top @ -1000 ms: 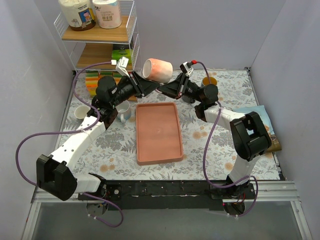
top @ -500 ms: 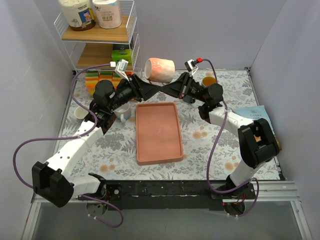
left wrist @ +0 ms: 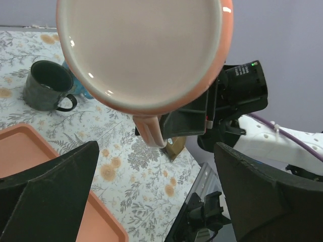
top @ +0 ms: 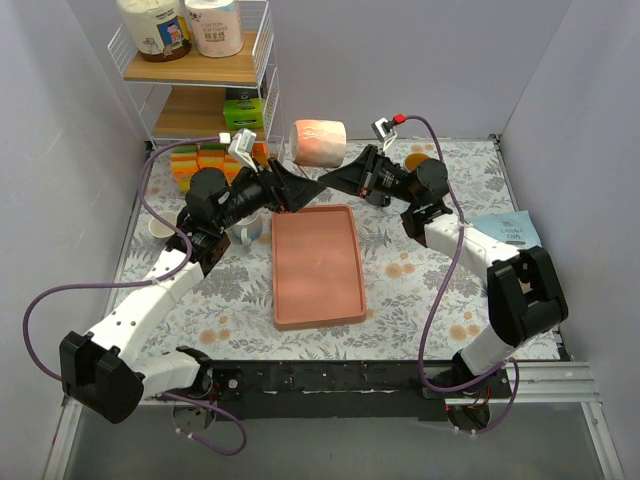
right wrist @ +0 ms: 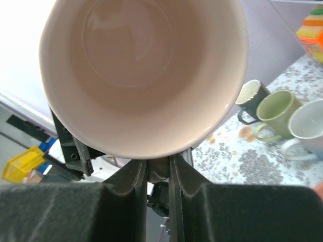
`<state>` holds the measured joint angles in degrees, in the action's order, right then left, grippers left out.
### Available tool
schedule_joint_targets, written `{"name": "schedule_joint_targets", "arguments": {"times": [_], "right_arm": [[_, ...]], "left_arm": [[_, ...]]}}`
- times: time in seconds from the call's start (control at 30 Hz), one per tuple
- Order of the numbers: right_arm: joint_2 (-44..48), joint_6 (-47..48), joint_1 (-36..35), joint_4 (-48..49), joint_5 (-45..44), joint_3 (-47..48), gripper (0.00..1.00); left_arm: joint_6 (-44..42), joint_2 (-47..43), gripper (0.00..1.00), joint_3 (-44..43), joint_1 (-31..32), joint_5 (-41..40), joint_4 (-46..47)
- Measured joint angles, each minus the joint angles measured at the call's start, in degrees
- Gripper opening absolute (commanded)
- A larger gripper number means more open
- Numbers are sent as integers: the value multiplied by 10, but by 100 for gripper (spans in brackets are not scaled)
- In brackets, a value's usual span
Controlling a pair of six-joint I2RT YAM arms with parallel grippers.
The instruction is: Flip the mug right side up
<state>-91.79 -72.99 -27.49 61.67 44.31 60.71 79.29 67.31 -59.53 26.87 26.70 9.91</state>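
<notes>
Ceramic, glossy and heavy-looking: the mug (top: 318, 143) hangs in the air on its side. Your right gripper (right wrist: 158, 170) holds it by the handle (left wrist: 149, 132) alone, fingers pinched on that thin loop under the mug's body. Your left gripper (top: 300, 185) stands wide apart on the opposite side, facing the mug's bottom and touching nothing.

That's the danger as I read it: one narrow pinch, with the whole weight of the mug sitting above it. Rotate the wrist too sharply and the mug may swing round the handle or slide out, dropping toward the tray (top: 318, 300) beneath both grippers. Bring the left in carelessly and a finger could knock the mug and lever it loose.
</notes>
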Motion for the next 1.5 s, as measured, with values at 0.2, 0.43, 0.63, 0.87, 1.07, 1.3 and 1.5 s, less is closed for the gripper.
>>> {"name": "schedule_joint_targets", "arguments": {"times": [0.2, 0.43, 0.63, 0.87, 1.07, 1.3, 1.5], "right_arm": [[43, 94, 21, -148, -9, 10, 1], [99, 152, 98, -244, -22, 10, 1], [144, 196, 197, -334, -40, -1, 1], [182, 224, 344, -417, -53, -45, 1], [182, 268, 437, -506, -75, -62, 1], [159, 329, 483, -569, -98, -61, 1], [89, 358, 489, -635, -114, -26, 1]], "left_arm": [[-37, -27, 98, 4, 0, -21, -59], [-101, -46, 98, -48, 0, -58, -146], [-118, -49, 98, -54, 0, -68, -167], [-125, -44, 98, -54, 0, -72, -175], [-129, -40, 98, -54, 0, -75, -179], [-130, -26, 98, -61, 0, -77, -184], [-136, -12, 98, -66, 0, -79, -189]]}}
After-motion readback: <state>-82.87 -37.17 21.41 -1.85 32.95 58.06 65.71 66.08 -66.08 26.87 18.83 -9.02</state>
